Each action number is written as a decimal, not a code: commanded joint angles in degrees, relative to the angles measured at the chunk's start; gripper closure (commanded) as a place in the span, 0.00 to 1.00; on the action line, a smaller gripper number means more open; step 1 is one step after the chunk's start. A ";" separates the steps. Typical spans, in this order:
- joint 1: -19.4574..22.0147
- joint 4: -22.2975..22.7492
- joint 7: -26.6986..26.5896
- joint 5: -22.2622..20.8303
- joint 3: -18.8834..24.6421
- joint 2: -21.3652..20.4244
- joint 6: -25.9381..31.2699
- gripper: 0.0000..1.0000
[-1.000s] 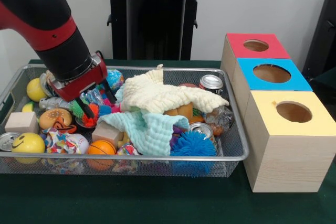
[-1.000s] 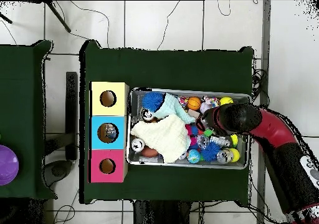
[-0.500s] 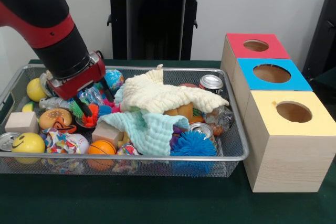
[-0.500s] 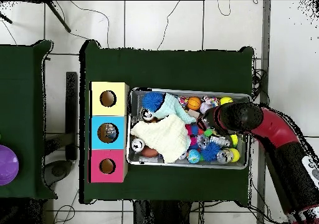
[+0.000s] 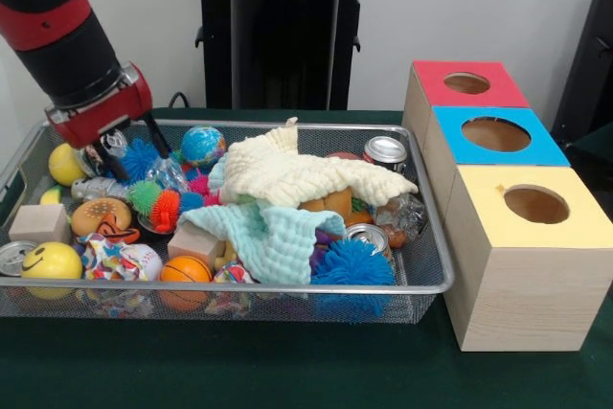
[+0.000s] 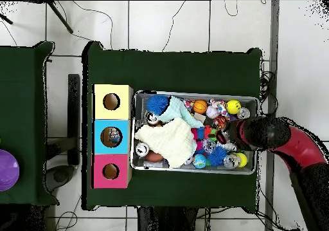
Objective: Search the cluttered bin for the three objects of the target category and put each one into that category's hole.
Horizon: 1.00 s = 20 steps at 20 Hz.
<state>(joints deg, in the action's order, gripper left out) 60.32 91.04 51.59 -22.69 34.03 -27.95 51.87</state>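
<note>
You are looking at a bench (image 5: 287, 371) wearing a dark green cloth. Sitting directly on it are a wire mesh bin (image 5: 421, 284) crowded with clutter and, just beside the bin, a wooden box row (image 5: 517, 304) showing red, blue and yellow tops.

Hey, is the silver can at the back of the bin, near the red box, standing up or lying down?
Standing up. In the front view the can shows its round lid facing upward, behind the yellow cloth, inside the wire bin.
</note>
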 commanded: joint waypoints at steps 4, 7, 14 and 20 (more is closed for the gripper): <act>6.11 14.11 3.28 -3.64 0.39 -1.46 -14.85 0.00; 6.98 16.65 4.60 -5.90 -0.34 -0.27 -20.99 0.00; 6.72 20.60 7.75 -8.40 -2.94 0.85 -29.24 0.00; 8.06 22.91 8.15 -7.09 -3.75 1.69 -31.24 0.00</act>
<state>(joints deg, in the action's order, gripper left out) 68.18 108.40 51.59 -27.75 33.17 -28.57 22.00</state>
